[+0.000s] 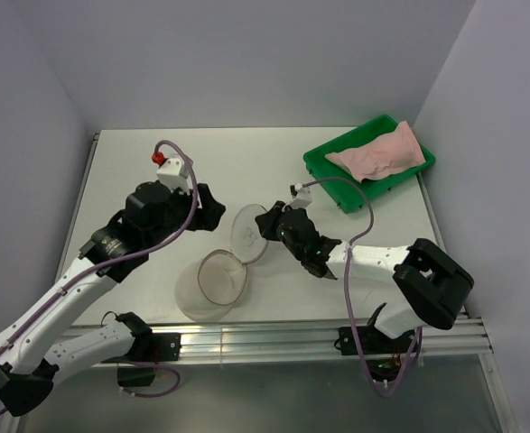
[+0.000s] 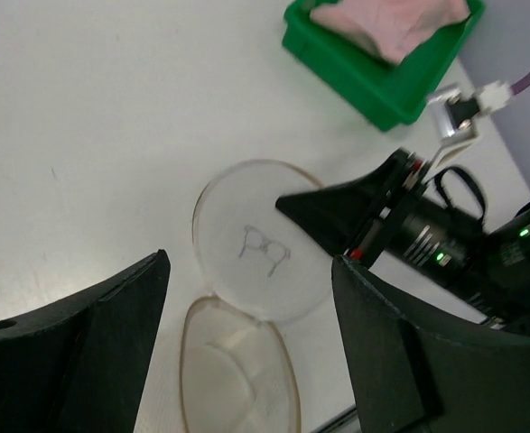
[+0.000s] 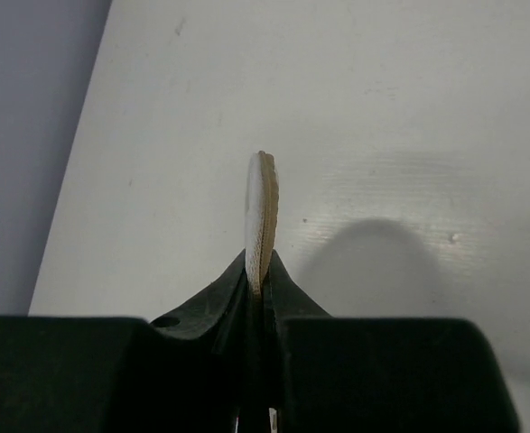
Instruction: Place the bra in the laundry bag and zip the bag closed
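The laundry bag (image 1: 224, 271) lies open on the table in two round mesh halves. The lower half (image 2: 233, 374) lies flat, hollow side up. The upper half (image 2: 260, 244), with a small dark mark, is lifted at its right rim. My right gripper (image 1: 270, 223) is shut on that rim, seen edge-on in the right wrist view (image 3: 262, 216). My left gripper (image 1: 201, 206) is open and empty, hovering above and left of the bag. The pink bra (image 1: 377, 152) lies in the green tray (image 1: 337, 164) at the far right; it also shows in the left wrist view (image 2: 386, 20).
The green tray (image 2: 355, 72) sits near the table's right edge by the grey wall. A metal rail (image 1: 319, 338) runs along the near edge. Purple cables loop over both arms.
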Controlling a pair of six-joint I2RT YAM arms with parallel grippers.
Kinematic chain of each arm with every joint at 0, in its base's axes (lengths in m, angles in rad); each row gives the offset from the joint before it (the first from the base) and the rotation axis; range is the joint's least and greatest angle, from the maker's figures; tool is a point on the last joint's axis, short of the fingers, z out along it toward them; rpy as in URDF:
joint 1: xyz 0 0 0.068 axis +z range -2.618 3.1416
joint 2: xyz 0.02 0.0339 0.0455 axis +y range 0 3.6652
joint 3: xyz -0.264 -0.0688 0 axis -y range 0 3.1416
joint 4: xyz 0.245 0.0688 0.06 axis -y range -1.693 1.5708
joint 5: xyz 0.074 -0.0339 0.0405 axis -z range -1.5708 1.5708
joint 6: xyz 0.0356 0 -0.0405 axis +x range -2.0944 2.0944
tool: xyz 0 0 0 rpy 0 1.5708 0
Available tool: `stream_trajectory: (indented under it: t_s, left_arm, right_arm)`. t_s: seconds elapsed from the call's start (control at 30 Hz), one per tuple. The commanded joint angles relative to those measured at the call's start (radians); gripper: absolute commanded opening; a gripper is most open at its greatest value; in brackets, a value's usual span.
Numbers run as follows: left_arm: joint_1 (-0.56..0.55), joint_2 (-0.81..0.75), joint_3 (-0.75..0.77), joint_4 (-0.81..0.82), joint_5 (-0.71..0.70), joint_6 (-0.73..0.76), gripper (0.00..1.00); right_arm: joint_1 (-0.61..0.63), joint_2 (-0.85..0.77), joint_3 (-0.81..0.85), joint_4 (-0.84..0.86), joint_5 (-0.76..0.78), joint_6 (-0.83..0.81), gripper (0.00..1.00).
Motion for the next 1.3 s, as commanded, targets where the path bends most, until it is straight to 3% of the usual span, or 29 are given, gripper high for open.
stream_trajectory:
  t_s: [0.0,0.13,0.27,0.37,0.7,1.0,1.17,1.23,1.27]
  left_arm:
    - [0.002,-0.039,-0.085,0.084,0.010,-0.062,0.78]
    - [0.000,-0.070,-0.179,0.063,-0.024,-0.108,0.77]
    - [-0.001,-0.108,-0.252,0.033,-0.070,-0.142,0.73]
    - [0.000,-0.113,-0.311,0.026,-0.073,-0.166,0.71]
    - [-0.003,-0.049,-0.369,-0.034,-0.108,-0.221,0.69]
    - [-0.007,0.066,-0.375,0.035,0.053,-0.215,0.42]
    - [-0.009,0.111,-0.380,0.043,0.123,-0.211,0.40]
    - [-0.010,0.125,-0.381,0.038,0.105,-0.205,0.31]
    - [-0.010,0.132,-0.377,0.033,0.082,-0.202,0.16]
  right_arm:
    - [-0.022,0.009,-0.030,0.073,0.027,0.024,0.15]
    - [-0.069,-0.023,-0.063,0.074,0.028,0.026,0.22]
    - [-0.126,-0.068,-0.087,0.057,0.002,0.000,0.55]
    - [-0.152,-0.118,-0.090,0.008,-0.007,-0.038,0.65]
    - [-0.163,-0.385,-0.147,-0.188,0.001,-0.180,0.65]
    - [-0.163,-0.514,-0.224,-0.220,0.001,-0.203,0.65]
    - [-0.163,-0.488,-0.234,-0.204,-0.015,-0.206,0.65]
    - [-0.163,-0.485,-0.239,-0.191,-0.022,-0.203,0.65]
    - [-0.163,-0.485,-0.238,-0.190,-0.025,-0.203,0.65]
